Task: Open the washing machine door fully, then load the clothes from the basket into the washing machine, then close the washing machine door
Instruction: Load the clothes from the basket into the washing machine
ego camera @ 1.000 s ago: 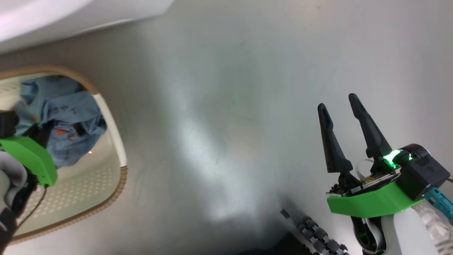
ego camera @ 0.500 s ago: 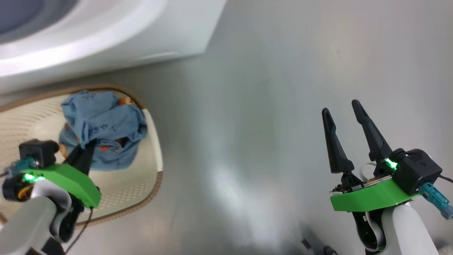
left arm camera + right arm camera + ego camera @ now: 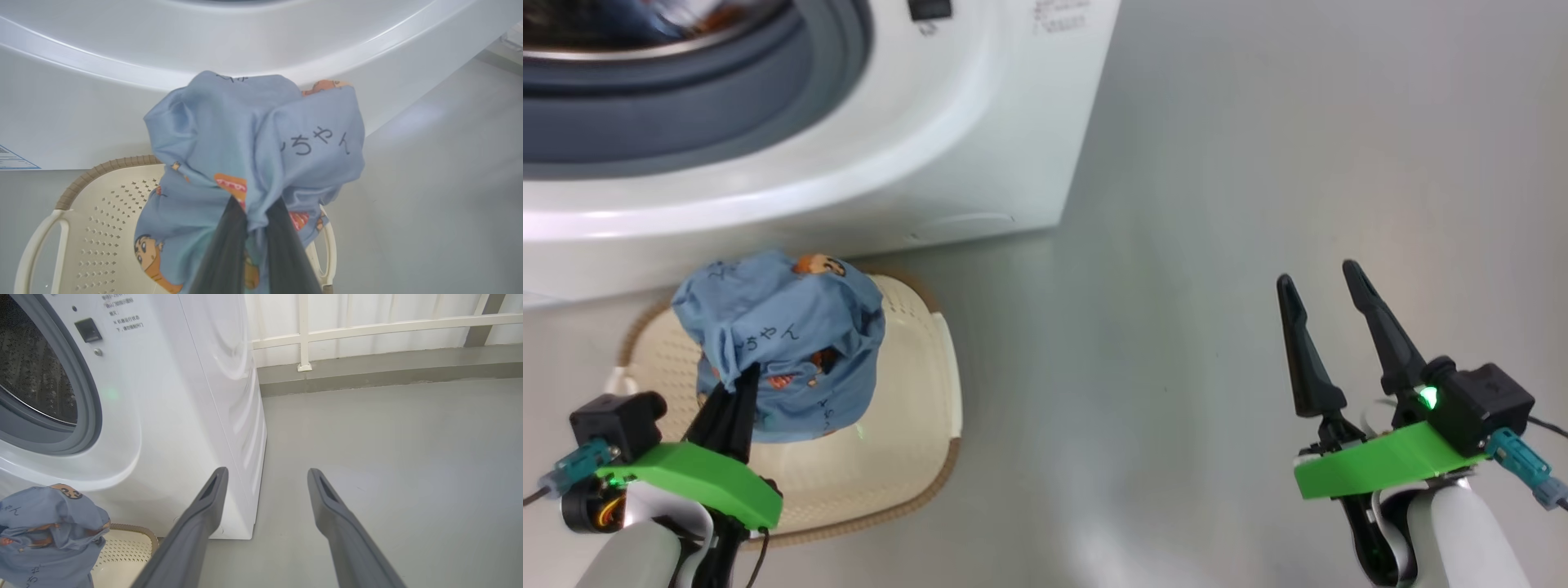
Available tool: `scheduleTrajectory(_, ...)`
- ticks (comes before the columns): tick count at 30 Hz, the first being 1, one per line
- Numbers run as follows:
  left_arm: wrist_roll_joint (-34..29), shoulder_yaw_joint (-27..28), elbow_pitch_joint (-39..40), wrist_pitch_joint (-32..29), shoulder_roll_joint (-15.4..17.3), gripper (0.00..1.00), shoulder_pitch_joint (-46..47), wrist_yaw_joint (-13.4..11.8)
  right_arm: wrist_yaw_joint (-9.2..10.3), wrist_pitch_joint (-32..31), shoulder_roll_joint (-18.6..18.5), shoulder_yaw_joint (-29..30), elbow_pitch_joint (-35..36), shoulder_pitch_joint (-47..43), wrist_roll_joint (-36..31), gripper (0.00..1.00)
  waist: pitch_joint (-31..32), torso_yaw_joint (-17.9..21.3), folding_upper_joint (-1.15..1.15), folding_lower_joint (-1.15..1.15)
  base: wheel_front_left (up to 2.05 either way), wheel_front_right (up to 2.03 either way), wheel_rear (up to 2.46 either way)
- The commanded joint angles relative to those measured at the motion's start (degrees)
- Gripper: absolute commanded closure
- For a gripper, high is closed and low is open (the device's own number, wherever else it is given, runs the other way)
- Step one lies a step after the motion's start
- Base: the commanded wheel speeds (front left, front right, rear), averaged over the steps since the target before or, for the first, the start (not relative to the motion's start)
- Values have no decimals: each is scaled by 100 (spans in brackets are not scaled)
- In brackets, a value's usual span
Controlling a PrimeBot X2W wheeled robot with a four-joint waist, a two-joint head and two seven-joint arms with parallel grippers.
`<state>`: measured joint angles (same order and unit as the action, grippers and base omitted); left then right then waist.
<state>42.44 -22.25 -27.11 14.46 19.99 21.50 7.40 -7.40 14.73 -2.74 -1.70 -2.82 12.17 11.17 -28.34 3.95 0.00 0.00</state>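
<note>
Clothes [image 3: 784, 343] clamped in left gripper [image 3: 742, 377] over the basket [image 3: 882, 478], right gripper [image 3: 1317, 278] splayed and empty: loading step, next a lift into the washing machine [image 3: 980, 147].

Pinching the clothes [image 3: 784, 343] over the basket [image 3: 915, 441] with the left gripper [image 3: 745, 380].
Clamping both dark fingers together on the lower edge of the blue bundle at lower left, just in front of the washing machine [image 3: 980, 122] and below its grey-blue gasket [image 3: 686, 90]; spreading the 2 fingers of the right gripper [image 3: 1317, 273] apart over the bare grey floor [image 3: 1217, 204] at lower right, gripping nothing, well apart from the basket.
</note>
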Motion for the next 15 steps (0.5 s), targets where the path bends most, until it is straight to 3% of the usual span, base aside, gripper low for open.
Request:
scheduleTrajectory(1, -73, 250, 134, 53, 169, 100, -72, 9, -9, 27, -14, -119, 99, -144, 13, 0, 398, -252, 0, 0, 0, 0, 0)
scheduleTrajectory(15, -899, 1246, 1156, 53, -224, 100, -743, 9, -9, 27, -14, 81, -41, -365, -22, 0, 1236, -381, 0, 0, 0, 0, 0)
